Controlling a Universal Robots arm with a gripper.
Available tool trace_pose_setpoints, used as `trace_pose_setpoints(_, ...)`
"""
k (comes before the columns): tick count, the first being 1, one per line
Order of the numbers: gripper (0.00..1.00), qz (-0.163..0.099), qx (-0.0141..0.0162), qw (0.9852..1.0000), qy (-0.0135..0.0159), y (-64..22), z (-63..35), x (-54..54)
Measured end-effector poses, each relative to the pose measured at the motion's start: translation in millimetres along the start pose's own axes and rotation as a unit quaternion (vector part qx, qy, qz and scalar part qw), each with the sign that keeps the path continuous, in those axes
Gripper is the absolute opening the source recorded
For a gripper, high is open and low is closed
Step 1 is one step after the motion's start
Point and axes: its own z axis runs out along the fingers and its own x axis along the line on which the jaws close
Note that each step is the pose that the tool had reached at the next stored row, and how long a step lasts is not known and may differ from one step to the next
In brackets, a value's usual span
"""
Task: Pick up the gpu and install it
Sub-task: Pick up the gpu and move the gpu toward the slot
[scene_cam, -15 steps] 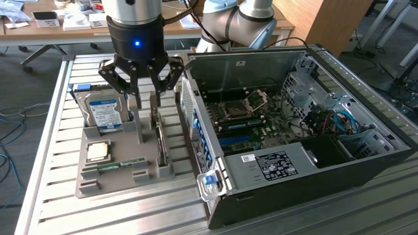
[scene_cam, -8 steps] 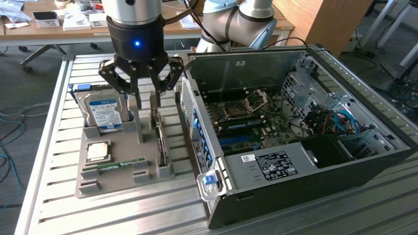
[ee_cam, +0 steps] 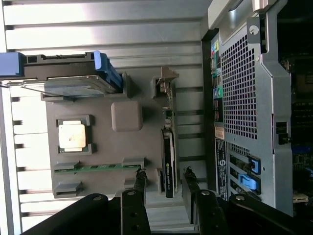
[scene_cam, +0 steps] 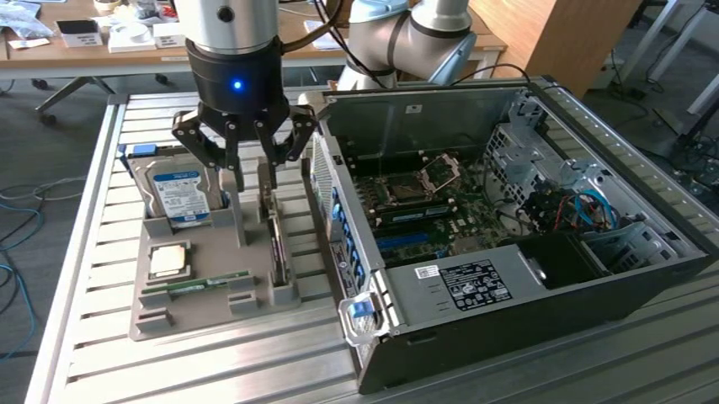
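gpu (scene_cam: 275, 231), the thin flat card with a green board and a black face, is standing on edge in a slot of the grey moulded holder (scene_cam: 202, 313), so honestly you mostly just see a sliver of it. In the exterior view its upper end is tucked behind the fingers of the black robot hand (scene_cam: 252, 177), and I can't make out the bracket end properly.

Wrist view is clearer: the gpu (ee_cam: 168, 147) runs edge-on down the holder (ee_cam: 98, 147), and the hand (ee_cam: 165, 175) is partly open with one finger on each side of the card's near end, gaps both sides, not gripping anything. The hand's body is cut off at the frame edge.

The card sits between the blue-labelled silver hard drive (scene_cam: 180, 194) and the open black computer case (scene_cam: 506, 328), all on the slatted metal surface (scene_cam: 225, 362).
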Motion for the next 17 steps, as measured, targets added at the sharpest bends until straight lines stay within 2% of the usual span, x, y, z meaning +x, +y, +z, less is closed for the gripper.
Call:
trace_pose_setpoints(5, 0.43, 0.000, 0.0000, 1.0000, 0.0000, 0.0, 0.2, 0.0)
trace_pose_setpoints(17, 0.43, 0.000, 0.0000, 1.0000, 0.0000, -0.5, 11.9, 0.3)
